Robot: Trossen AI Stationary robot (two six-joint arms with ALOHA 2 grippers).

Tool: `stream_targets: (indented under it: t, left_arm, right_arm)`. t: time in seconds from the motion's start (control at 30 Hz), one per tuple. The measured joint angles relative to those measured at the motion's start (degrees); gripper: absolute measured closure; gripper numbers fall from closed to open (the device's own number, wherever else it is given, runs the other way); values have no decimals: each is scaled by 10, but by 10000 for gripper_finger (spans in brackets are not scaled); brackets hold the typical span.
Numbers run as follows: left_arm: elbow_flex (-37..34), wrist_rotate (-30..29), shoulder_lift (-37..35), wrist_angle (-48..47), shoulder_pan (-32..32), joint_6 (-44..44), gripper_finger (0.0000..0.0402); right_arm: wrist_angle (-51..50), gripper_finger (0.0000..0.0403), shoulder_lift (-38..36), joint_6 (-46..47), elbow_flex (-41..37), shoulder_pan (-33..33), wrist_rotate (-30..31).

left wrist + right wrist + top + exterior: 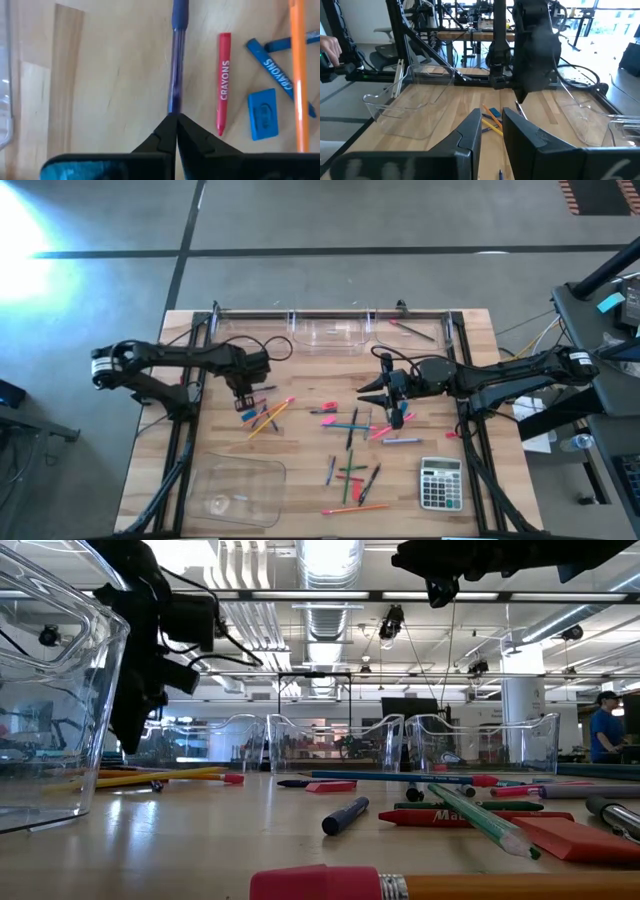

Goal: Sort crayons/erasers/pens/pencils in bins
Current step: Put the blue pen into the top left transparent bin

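Wood-plank desk (310, 470), pale and smooth, with sticks scattered all over it. Left tool (176, 125) is pinched together, empty, above the tip of a purplish-blue pen (177, 60) with a see-through barrel, lying on the desk around 9 o'clock in the high view. Right beside it: a red crayon (223, 82) with a paper wrap, a flat blue eraser (263, 113), and a thin orange pencil (299, 75).

Right tool (392, 412) hangs over the middle pile, fingers a little apart, nothing visibly in them.

Clear plastic bins (330, 332) line the 12 o'clock edge, and the one toward 1 o'clock has one stick in it. Rounded shallow tray (235, 490) sits at 7 o'clock; can't tell what's inside. Grey calculator (441, 483) sits at 5 o'clock.
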Motion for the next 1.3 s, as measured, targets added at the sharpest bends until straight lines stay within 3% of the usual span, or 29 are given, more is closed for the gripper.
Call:
stream_targets:
  t: [0.27, 0.5, 0.67, 0.93, 1.3]
  left_arm:
    - [6, 13, -50, -13, 0, -1, 399]
    - [6, 1, -37, 21, 3, -16, 396]
    - [6, -4, 1, 40, 6, -12, 348]
    - [6, -71, 79, 40, 16, 21, 252]
    - [14, -74, 95, 93, 28, 54, 233]
  right_arm:
    - [0, 335, 0, -1, 0, 0, 0]
    - [0, 335, 0, 2, 0, 0, 0]
    - [1, 335, 0, 2, 0, 0, 0]
    - [1, 335, 0, 2, 0, 0, 0]
    - [0, 335, 0, 1, 0, 0, 0]
